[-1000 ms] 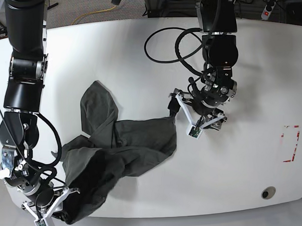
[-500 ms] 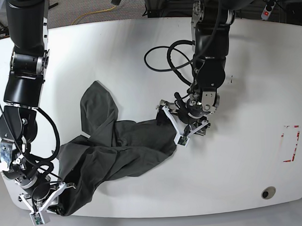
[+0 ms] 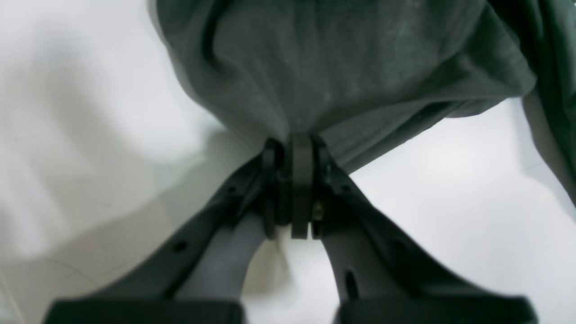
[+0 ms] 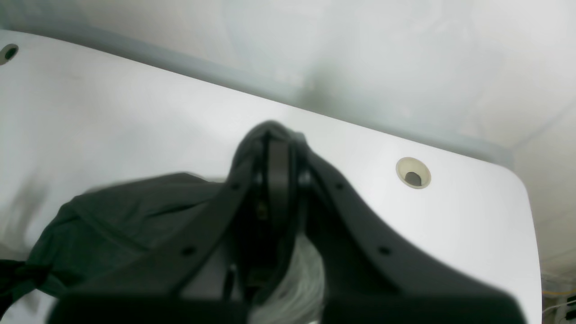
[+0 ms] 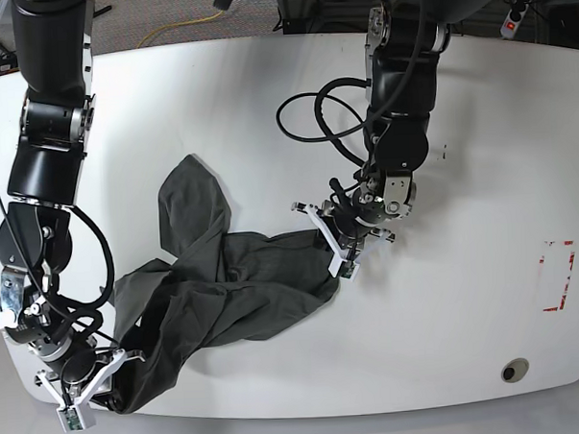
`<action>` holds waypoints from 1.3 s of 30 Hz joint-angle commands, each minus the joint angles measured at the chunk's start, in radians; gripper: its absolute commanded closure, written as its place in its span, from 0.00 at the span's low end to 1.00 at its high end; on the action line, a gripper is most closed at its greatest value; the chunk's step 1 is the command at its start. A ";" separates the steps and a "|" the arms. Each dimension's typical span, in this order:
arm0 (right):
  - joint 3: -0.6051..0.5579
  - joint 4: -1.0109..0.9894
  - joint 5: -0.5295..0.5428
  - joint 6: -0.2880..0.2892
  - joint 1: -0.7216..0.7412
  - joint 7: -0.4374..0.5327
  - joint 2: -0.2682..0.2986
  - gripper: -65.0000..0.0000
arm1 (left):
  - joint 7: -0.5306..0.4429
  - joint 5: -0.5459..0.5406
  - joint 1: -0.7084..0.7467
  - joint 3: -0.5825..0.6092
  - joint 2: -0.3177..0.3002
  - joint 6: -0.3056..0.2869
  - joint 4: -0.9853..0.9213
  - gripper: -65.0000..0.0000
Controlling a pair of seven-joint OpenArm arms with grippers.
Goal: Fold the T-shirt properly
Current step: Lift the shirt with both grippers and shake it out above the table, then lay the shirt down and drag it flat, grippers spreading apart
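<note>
Base view: both sets of jaws, left gripper and right gripper, pinched closed on the crumpled T-shirt; pulling apart gently should spread it flat on the counter.

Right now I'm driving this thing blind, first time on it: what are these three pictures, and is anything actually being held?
The overhead picture shows two black robot arms over a white table. Each arm carries a camera just behind its tool; the other two pictures come from those.

A dark grey T-shirt lies crumpled on the table.

The left tool, on the right side of the overhead picture, is shut on the shirt's edge; its own camera shows fabric pinched between the closed jaws.

The right tool, at the table's near edge, is also shut on the shirt, with cloth wrapped around its tip.
</note>
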 commanded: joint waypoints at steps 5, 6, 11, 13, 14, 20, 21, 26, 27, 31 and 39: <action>0.024 0.015 0.010 -0.004 0.037 0.033 0.016 1.00 | 0.051 0.020 -0.005 -0.009 -0.042 -0.001 0.118 1.00; 0.041 0.015 0.010 -0.004 0.037 0.033 0.016 1.00 | 0.061 0.020 -0.003 -0.021 -0.059 -0.001 0.151 1.00; 0.055 -0.067 0.010 -0.004 0.071 0.033 0.019 1.00 | 0.157 0.023 -0.003 -0.096 -0.125 -0.001 0.304 1.00; 0.055 -0.113 0.010 -0.004 0.094 0.033 0.018 1.00 | 0.181 0.024 -0.002 -0.102 -0.153 -0.001 0.362 1.00; 0.055 -0.150 0.010 -0.004 0.111 0.033 0.018 1.00 | 0.201 0.024 0.008 -0.102 -0.174 -0.001 0.405 1.00; 0.054 -0.347 0.010 -0.004 0.238 0.033 0.014 1.00 | 0.273 0.024 0.026 -0.109 -0.268 -0.001 0.600 1.00; 0.054 -0.387 0.010 -0.004 0.270 0.033 0.014 1.00 | 0.288 0.024 0.026 -0.116 -0.292 -0.001 0.632 1.00; 0.052 -0.523 0.010 -0.004 0.416 0.033 0.004 1.00 | 0.336 0.024 -0.020 -0.187 -0.357 -0.002 0.729 1.00; 0.052 -0.542 0.010 -0.004 0.444 0.033 -0.001 1.00 | 0.348 0.024 -0.037 -0.193 -0.374 -0.002 0.737 1.00; 0.052 -0.571 0.010 -0.004 0.533 0.033 -0.005 1.00 | 0.385 0.023 -0.120 -0.194 -0.434 -0.004 0.767 1.00; 0.052 -0.569 0.018 -0.004 0.627 0.029 -0.005 1.00 | 0.436 0.023 -0.315 -0.194 -0.521 -0.004 0.797 1.00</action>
